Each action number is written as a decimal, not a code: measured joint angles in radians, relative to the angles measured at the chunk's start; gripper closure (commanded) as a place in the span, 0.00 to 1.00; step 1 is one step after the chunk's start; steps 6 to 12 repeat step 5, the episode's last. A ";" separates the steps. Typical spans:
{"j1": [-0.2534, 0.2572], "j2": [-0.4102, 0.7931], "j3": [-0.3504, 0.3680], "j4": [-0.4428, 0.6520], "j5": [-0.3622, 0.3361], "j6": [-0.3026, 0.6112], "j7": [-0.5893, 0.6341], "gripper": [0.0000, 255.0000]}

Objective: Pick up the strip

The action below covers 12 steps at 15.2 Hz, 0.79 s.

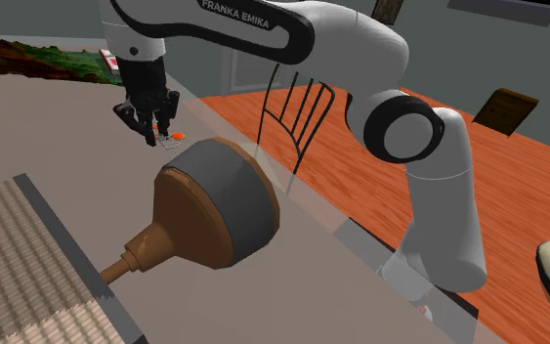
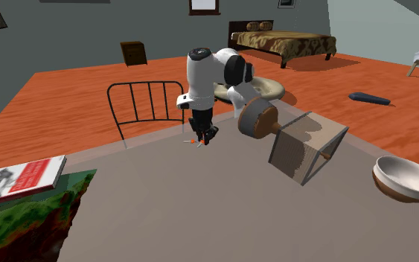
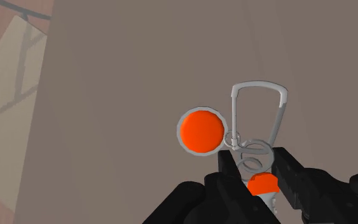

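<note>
You have the all-black gripper (image 3: 258, 173) closed on the short orange strip (image 3: 263, 185), clasped between its 2 fingers. Its grey metal carabiner (image 3: 258, 108) and round orange tag (image 3: 201, 130) lie past the fingertips over the grey-brown surface (image 3: 139, 76), near the surface's edge by the black metal-bar frame (image 2: 149, 83).
</note>
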 measured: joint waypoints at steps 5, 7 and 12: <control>0.045 0.082 -0.012 0.207 -0.022 -0.121 -0.013 1.00; 0.045 0.082 -0.012 0.207 -0.022 -0.121 -0.013 1.00; 0.045 0.082 -0.012 0.207 -0.022 -0.121 -0.013 1.00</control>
